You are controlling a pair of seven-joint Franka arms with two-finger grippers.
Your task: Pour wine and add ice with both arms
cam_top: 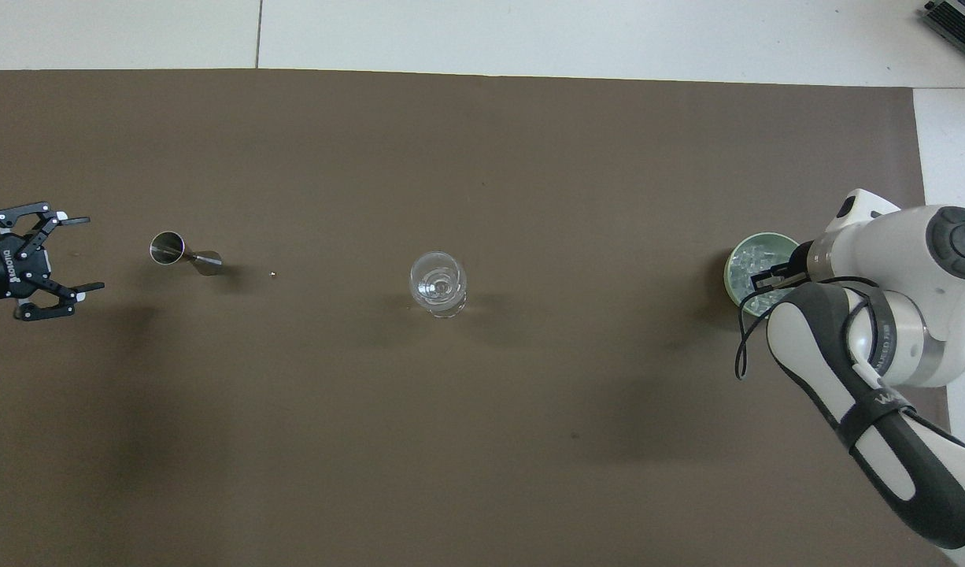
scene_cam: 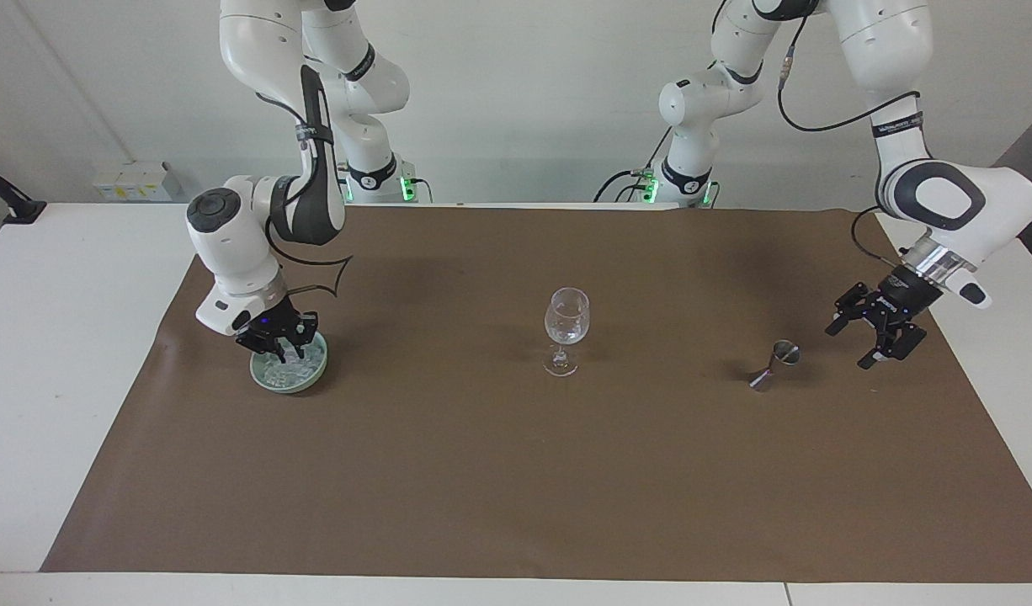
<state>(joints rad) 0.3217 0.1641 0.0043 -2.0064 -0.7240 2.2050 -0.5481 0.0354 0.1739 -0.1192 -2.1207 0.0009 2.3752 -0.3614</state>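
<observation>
At right arm's end of worktop, right gripper fingers closing in ice, pale green bowl; left gripper fingers wide beside steel jigger.

The right gripper, fingers closing, points down into the ice bowl, while the left gripper, fingers spread, hangs well apart from that bowl.

A plain brown mat covers the white table. The bowl is pale green, its ice whitish-clear; the jigger is silver, the wine glass colourless.
</observation>
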